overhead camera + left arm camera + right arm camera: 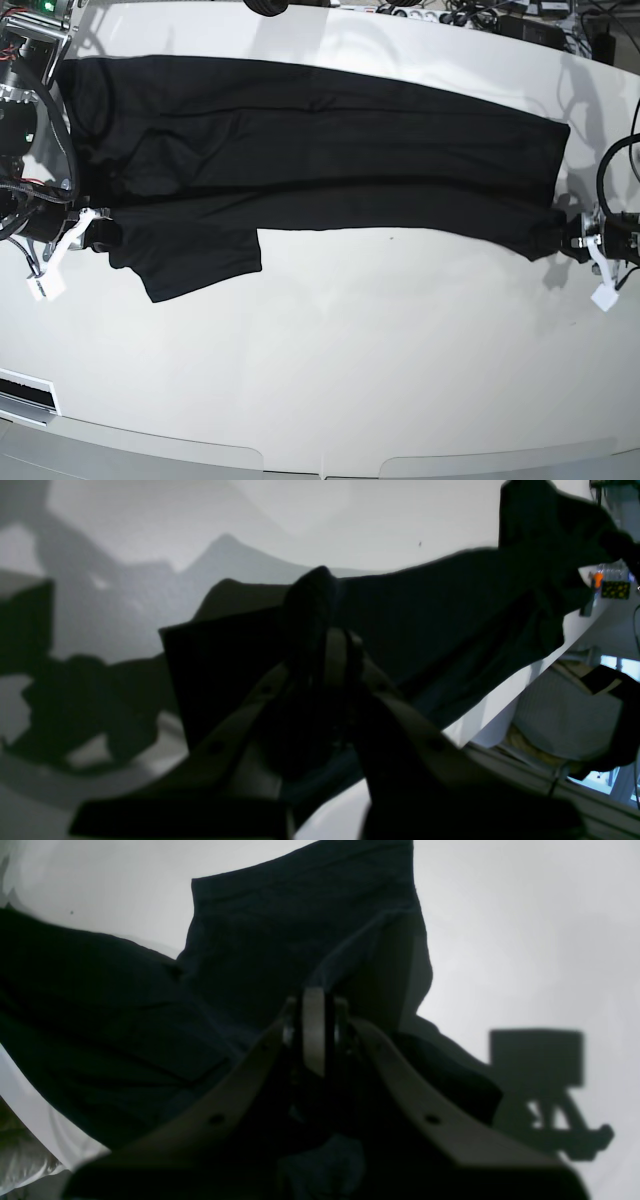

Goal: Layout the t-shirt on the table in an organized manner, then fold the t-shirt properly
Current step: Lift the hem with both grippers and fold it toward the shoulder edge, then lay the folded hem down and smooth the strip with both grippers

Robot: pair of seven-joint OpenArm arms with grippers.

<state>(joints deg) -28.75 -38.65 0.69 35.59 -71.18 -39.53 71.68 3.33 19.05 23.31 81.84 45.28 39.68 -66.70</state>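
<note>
The t-shirt (300, 150) lies stretched in a long band across the far half of the white bench (350, 370), apparently folded along its length, with one sleeve (195, 262) hanging toward the near side at the base view's left. It looks pulled taut between the two arms, probably to smooth the fold before the next one.

The right tool (97, 235) sits at the shirt's near corner by the sleeve; its wrist view shows the jaws closed, with dark cloth bunched at their tips. The left tool (562, 238) is pinched shut on the opposite near corner, with fabric gathered between its jaws in its wrist view.
</note>
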